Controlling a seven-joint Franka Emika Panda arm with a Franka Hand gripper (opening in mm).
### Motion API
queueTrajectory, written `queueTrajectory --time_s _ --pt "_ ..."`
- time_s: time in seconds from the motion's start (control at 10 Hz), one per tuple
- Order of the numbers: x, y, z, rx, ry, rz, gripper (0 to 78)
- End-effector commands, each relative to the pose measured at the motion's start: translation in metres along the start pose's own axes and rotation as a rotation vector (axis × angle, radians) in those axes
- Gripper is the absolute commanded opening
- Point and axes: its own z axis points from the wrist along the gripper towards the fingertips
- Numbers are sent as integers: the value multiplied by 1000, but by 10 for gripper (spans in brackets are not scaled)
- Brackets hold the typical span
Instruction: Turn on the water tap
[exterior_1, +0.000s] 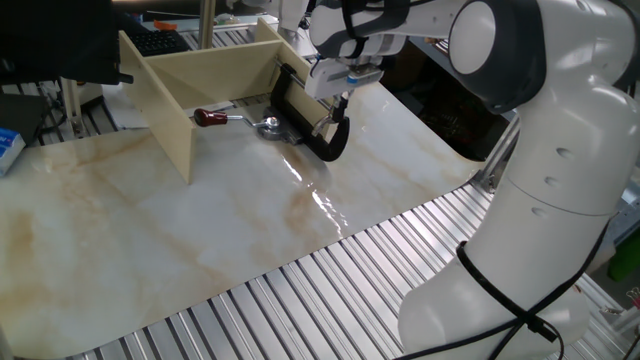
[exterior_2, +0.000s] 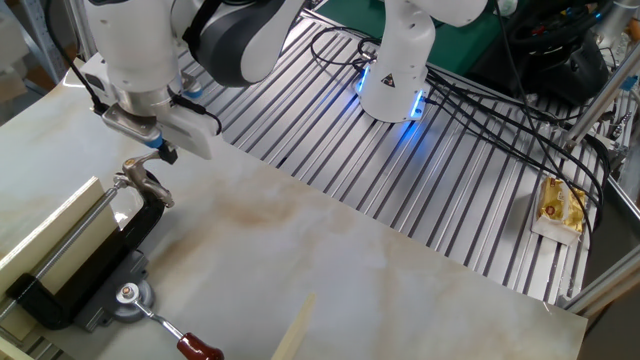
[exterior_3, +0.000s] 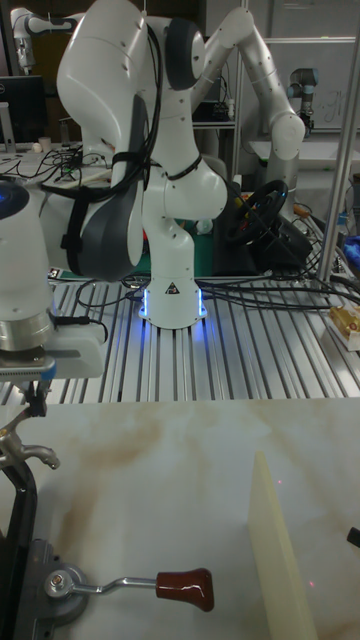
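Fingers (exterior_2: 164, 152) of the gripper (exterior_1: 341, 99) appeared drawn close together, with little or no gap visible, and held nothing; the exact opening could not be read from any view. The gripper hung just above the upper end of the black C-clamp (exterior_1: 318, 128), apart from it in the other fixed view, where the chrome tap handle (exterior_2: 137, 182) sat right at the fingertips.

The lever of the clamp's grey base lay on the marble tabletop (exterior_1: 200, 230), beside the clamp's lower end: a chrome round base (exterior_2: 128, 293) with a thin chrome rod running out to a dark red knob (exterior_1: 207, 117). In one fixed view the knob rested near the beige partition panel (exterior_1: 165, 110), apparently not touching it.

Key relation: the tap lever was right at the fingertips, at the near end of the clamp. The red-knobbed lever's long axis ran along the tabletop, roughly crosswise to the clamp body, with the knob end farthest from the gripper and the pivot base nearer.

Judgement: the fingertips looked to be against the tap handle. The next move would need the gripper to keep pushing the tap handle at its fingertips.
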Motion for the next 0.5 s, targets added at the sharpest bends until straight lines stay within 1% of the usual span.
queueTrajectory --time_s 0.1,0.5 --pt "0 -1 -1 4 0 3 0" --pt "0 0 0 4 -5 0 0"
